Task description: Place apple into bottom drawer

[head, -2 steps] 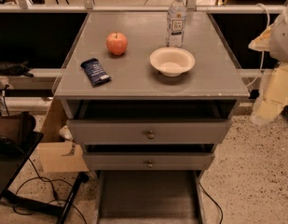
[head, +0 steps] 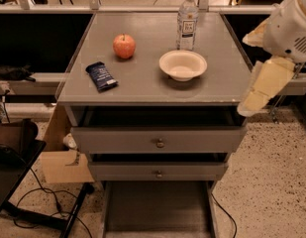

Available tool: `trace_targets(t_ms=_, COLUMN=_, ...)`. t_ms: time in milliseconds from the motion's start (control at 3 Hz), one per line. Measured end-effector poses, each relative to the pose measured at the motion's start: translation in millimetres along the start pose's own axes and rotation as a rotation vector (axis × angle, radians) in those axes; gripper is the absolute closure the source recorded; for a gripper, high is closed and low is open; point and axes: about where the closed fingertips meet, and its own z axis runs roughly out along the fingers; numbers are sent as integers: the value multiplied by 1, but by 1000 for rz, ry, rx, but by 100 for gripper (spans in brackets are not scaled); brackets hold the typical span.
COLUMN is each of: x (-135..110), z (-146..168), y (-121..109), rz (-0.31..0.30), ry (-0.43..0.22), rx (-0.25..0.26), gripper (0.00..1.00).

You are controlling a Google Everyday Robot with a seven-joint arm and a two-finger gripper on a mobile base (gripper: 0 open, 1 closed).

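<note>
Pickup not yet begun: the gripper [head: 252,99], open and empty, hangs right of the bowl [head: 167,58]; next, reaching the apple [head: 124,46] left of it, bottom drawer [head: 157,207] open.

Single camera, high front view, angled down over cabinet [head: 142,86], moderately near; gripper [head: 264,83] at right edge.

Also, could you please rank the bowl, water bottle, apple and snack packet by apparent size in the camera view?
1. Bowl
2. Water bottle, close to the bowl and standing farther back, so unsure
3. Snack packet and apple, about alike
The gripper hangs beside the table's right edge.
</note>
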Motion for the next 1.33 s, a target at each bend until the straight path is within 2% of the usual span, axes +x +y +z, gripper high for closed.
trace_targets(t_ms=333, x=-50, z=32, y=-28, rz=36, ry=-181, rx=-5, gripper=0)
trace_targets(t_ms=667, x=-111, z=64, y=-55, rz=80, ry=-295, rx=16, gripper=0)
trace_targets(t_ms=1000, x=-175, z=112, y=-91, rz=137, ry=-396, rx=46, gripper=0)
trace_targets(t_ms=1333, x=-211, z=144, y=-113, rz=174, ry=-439, rx=60, gripper=0)
